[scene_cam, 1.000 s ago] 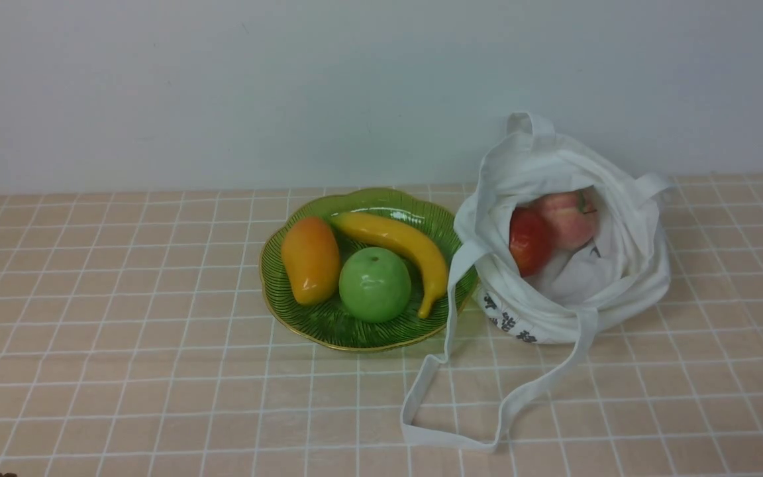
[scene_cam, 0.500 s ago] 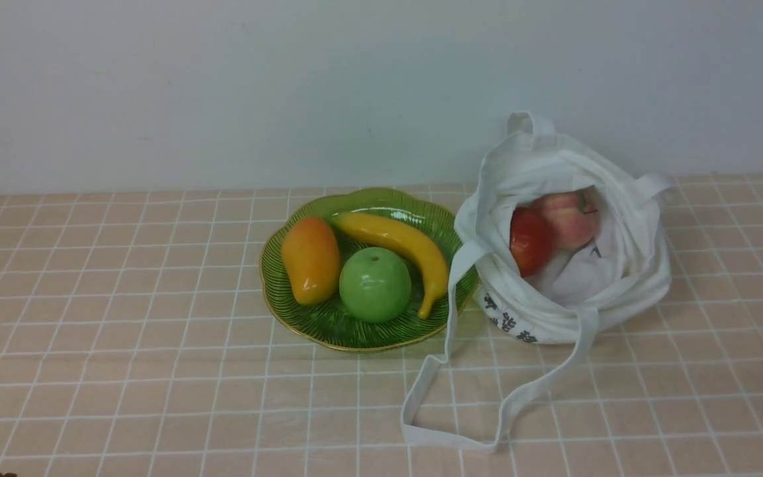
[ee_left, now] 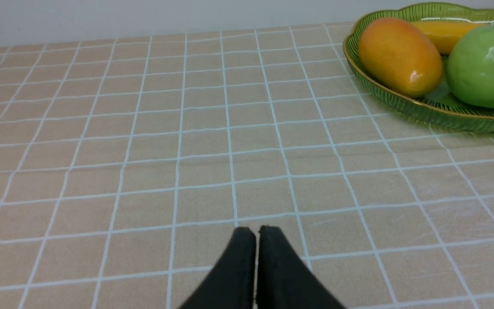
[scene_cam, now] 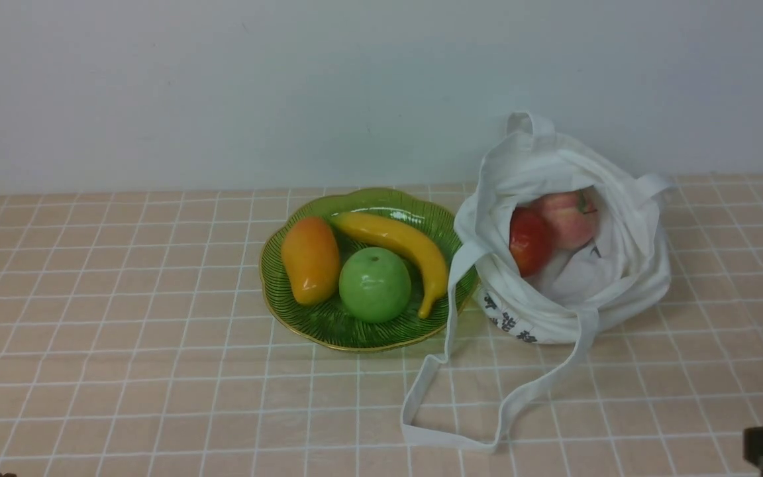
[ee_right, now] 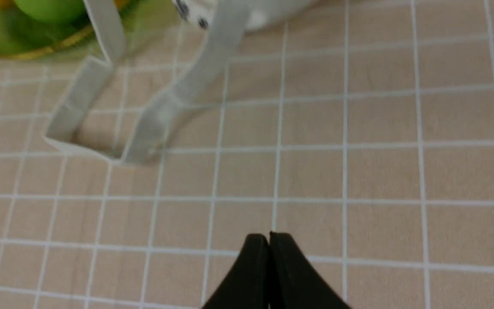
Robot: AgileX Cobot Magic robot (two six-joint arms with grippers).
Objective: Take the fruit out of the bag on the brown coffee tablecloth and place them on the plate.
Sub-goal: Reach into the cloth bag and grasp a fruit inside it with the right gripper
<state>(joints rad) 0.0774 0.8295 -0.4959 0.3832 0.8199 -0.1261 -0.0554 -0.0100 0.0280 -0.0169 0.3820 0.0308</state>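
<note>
The red apple (scene_cam: 528,240) and pink apple (scene_cam: 565,218) lie touching inside the open white bag (scene_cam: 620,291), which sits on the checked cloth (scene_cam: 123,371) just right of the plate (scene_cam: 325,326). Both apples are well apart from either pair of fingers. The right fingers (ee_right: 265,245) are pressed together tip to tip and hold nothing; they hang above bare cloth near the bag's looped strap (ee_right: 79,103), at the lower right corner of the front view. The left fingers (ee_left: 260,240) are likewise closed and empty, above cloth to the left of the plate. The plate carries a mango (scene_cam: 310,260), a banana (scene_cam: 395,242) and a green apple (scene_cam: 375,285); the strap crosses in front of its right rim
</note>
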